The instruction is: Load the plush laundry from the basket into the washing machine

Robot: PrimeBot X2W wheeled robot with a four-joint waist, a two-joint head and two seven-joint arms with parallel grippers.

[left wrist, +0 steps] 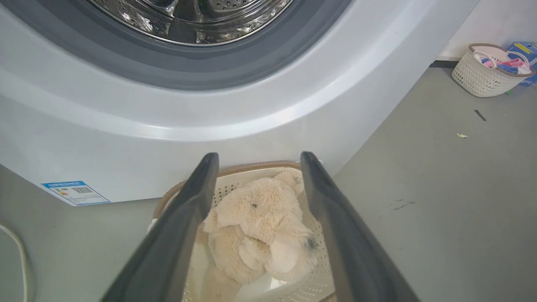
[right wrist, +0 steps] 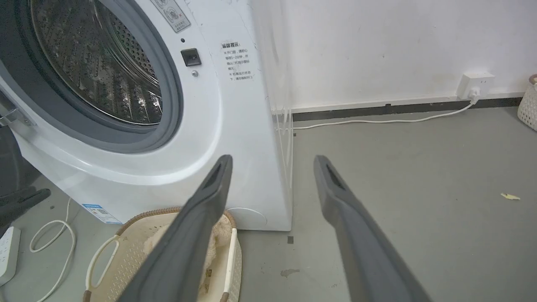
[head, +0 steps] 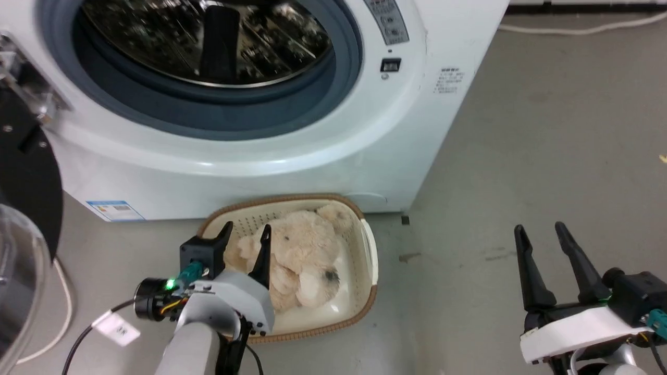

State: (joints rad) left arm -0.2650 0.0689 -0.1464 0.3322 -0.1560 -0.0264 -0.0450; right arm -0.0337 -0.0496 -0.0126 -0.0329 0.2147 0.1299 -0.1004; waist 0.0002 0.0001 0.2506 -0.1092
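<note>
Two tools are open, and neither one holds anything. The left tool hangs over the left part of the basket. In the left wrist view the plush laundry shows between its spread fingers, but I cannot tell whether they touch it. The plush laundry lies curled inside the basket, with its dark nose patch turned toward the basket's right wall. The basket stands on the grey floor, just in front of the washing machine, below its round opening, where the shiny drum is visible. The right tool is well apart to the right, above bare floor.
</note>
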